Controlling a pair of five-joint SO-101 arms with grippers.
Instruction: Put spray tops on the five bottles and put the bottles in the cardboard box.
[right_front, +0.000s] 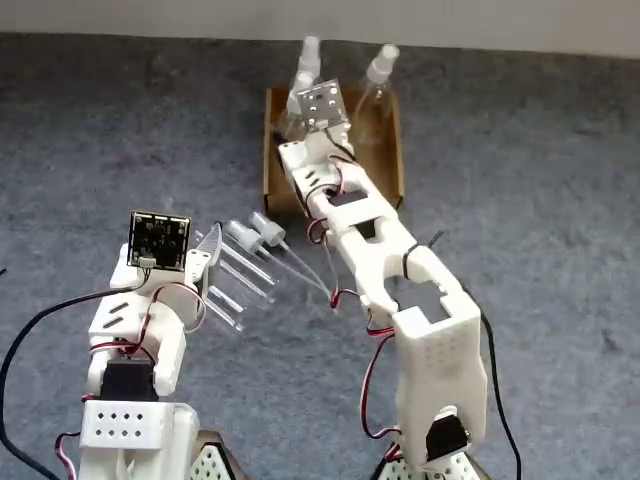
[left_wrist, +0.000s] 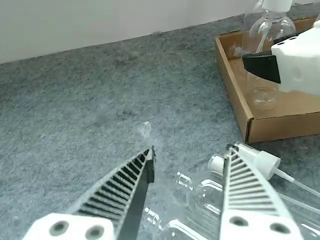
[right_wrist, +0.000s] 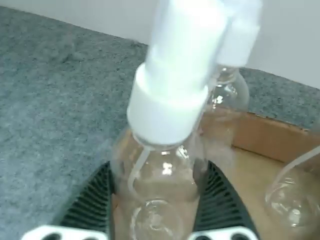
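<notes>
While the capped bottle (right_wrist: 160, 165) is clamped between the jaws of the right gripper (right_wrist: 157, 205), it is held upright, its long axis vertical, inside the walls of the cardboard box (right_wrist: 270, 140) and just beside another capped bottle (right_wrist: 225, 95) standing there. Whether its base touches the cardboard cannot be told. The left gripper (left_wrist: 190, 155) is half open above the uncapped bottles (left_wrist: 200, 192) and loose spray tops (left_wrist: 255, 157), which are laid flat on the carpet (left_wrist: 100, 100) just outside the box, nearer to that arm.
</notes>
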